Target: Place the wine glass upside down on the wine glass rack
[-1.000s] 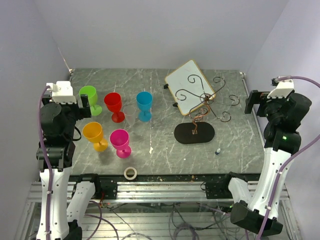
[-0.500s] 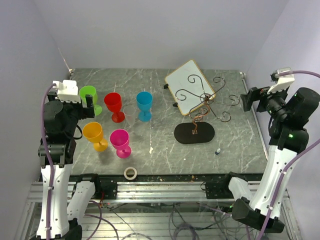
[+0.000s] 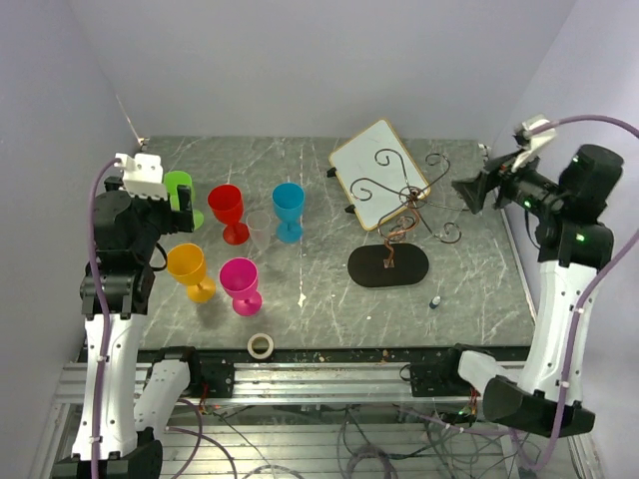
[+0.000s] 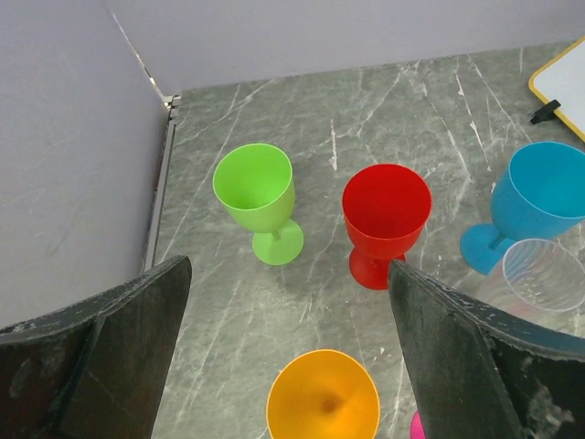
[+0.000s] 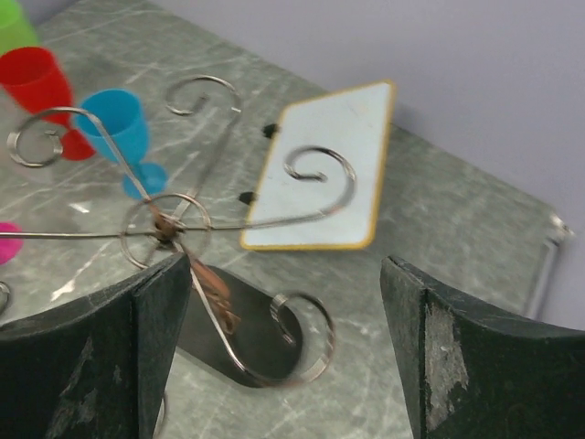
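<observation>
The clear wine glass stands mouth-up between a red goblet and a blue goblet, on the left of the table. The wine glass rack stands well apart, to the right. The left claw is released, spread wide near the table's left edge. The right claw is likewise released and faces the rack.

— What's the tilted rectangle toward the back of the table?

— A white board with a wooden rim, set askew on the grey marbled top. Two small black fittings stick out from its left edge.

— Anything else around it?

— Well in front of the board and to its left, a roll of tape lies flat at the near edge. A small white scrap sits between them. In front of the board, slightly to its right, is a tiny blue-and-white thing, too small to name.
</observation>
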Controlling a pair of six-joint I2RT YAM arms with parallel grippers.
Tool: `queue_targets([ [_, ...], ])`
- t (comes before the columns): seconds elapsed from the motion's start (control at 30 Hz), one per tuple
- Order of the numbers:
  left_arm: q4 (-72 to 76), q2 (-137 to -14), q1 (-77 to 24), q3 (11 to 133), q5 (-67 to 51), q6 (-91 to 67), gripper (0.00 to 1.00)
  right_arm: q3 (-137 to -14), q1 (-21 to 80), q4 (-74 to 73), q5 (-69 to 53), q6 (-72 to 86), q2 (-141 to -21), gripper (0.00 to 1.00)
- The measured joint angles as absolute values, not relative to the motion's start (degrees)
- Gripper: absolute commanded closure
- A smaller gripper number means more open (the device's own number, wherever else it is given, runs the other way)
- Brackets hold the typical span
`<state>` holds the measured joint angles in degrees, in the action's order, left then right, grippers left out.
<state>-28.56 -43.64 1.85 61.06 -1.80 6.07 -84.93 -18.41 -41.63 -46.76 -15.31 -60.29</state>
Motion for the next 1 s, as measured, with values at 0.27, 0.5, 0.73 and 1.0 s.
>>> queue_targets([
  [0.27,-28.6,-45.1,1.8,61.1,-1.8,6.4,0.01,-86.1,2.0,-41.4,-39.0,-16.5,-65.6,0.24],
  [0.5,-28.6,-46.5,1.8,61.1,-1.8,6.7,0.01,-86.1,7.0,-41.1,-35.9,-18.5,-69.5,0.39],
  [0.73,-28.6,-46.7,1.8,61.1,-1.8,7.1,0.01,-85.6,8.8,-41.8,-36.0,-22.0,-70.8,0.57],
  [1.0,-28.6,-46.8,1.8,61.1,-1.8,7.3,0.0,-83.5,9.0,-41.6,-36.3,-24.4,-69.4,0.66],
])
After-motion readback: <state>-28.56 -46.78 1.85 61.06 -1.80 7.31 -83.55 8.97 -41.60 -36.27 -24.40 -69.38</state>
